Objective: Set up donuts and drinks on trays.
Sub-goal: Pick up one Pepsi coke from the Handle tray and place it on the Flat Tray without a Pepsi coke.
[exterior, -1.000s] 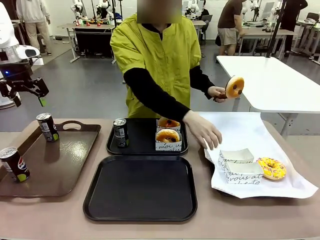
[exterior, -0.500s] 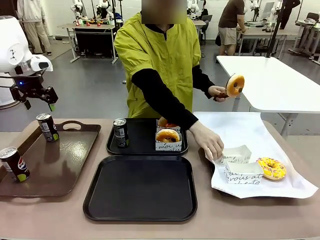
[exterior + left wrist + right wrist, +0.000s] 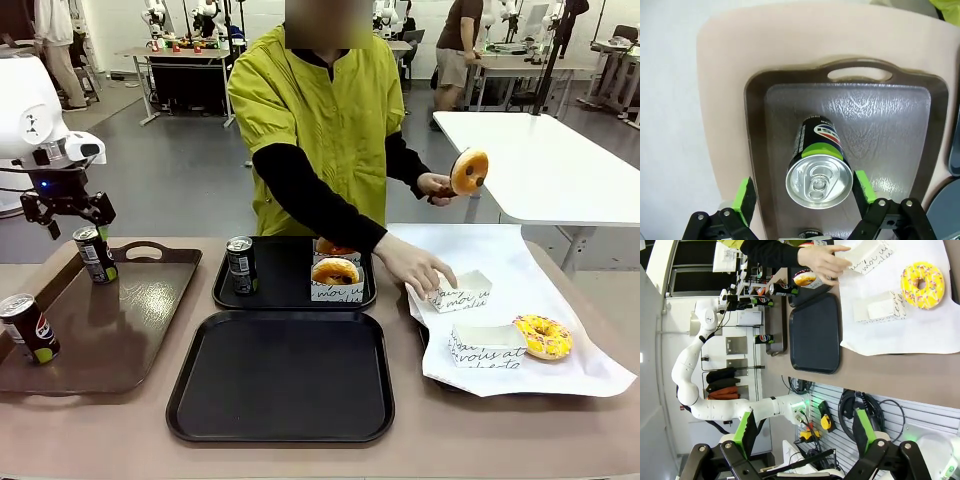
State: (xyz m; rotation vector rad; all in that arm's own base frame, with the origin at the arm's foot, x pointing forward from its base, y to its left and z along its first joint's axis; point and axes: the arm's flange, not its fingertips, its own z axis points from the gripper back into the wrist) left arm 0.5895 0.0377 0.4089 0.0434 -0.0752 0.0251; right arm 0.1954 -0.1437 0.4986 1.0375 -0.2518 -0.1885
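Now, left gripper: jaws wide, pads flanking soda can top (gaps both sides), brown tray's far-left corner.
Right gripper: jaws wide, holding nothing.
Far black tray: second can, two boxed donuts.
Person's hand: glazed donut aloft.

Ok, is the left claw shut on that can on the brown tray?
No, the left claw is open around the can, with a plain gap between one green pad and the can's side.
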